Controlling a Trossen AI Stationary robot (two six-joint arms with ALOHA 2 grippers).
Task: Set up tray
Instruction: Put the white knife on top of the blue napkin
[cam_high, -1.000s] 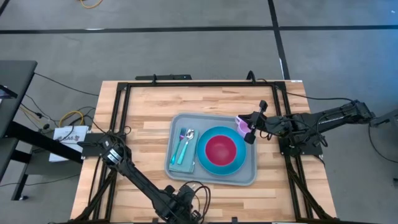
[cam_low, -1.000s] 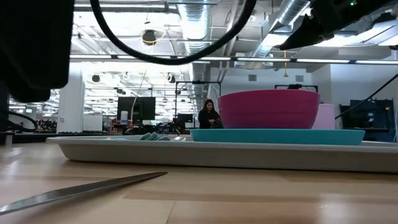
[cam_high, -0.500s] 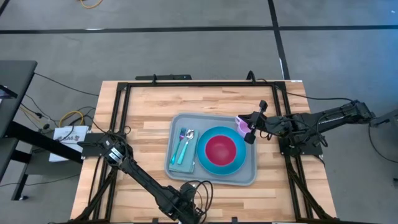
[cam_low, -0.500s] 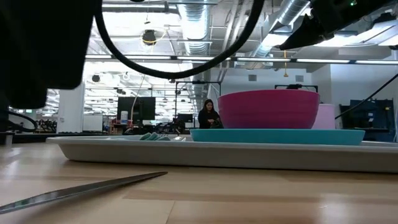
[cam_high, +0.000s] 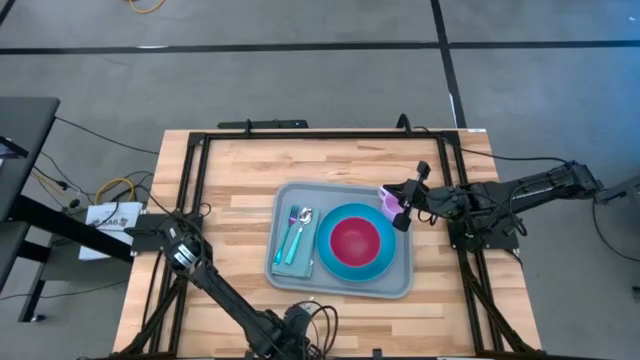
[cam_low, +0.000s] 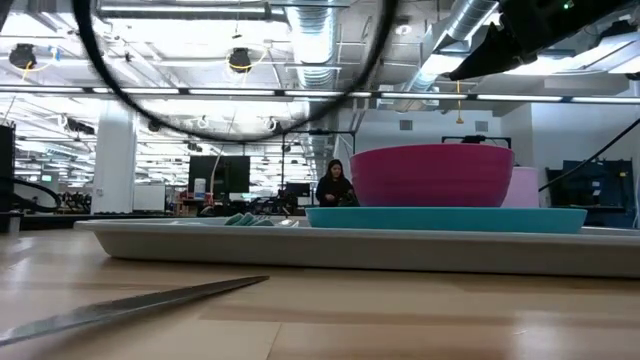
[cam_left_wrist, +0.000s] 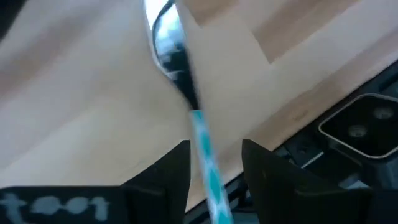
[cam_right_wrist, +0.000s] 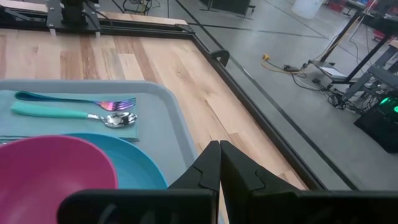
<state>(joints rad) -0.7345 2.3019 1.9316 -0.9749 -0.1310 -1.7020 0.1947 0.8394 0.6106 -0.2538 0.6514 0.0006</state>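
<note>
My left claw (cam_left_wrist: 214, 171) has slid toward the tabletop's (cam_high: 240, 180) near edge, spread around a teal-handled metal knife (cam_left_wrist: 186, 106); right claw (cam_right_wrist: 219, 163) pressed together beside the grey-blue plastic tray (cam_high: 290, 195).

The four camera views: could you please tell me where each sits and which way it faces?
High view: overhead, facing straight down on the tray and both arms.
Low view: at tabletop height, facing level past a knife to the tray; arm parts overhead.
Left wrist view: on the left arm, facing the table past the left gripper astride the knife.
Right wrist view: on the right arm, facing across the tray over the right gripper.
Shared: high and right wrist views show the magenta bowl.
</note>
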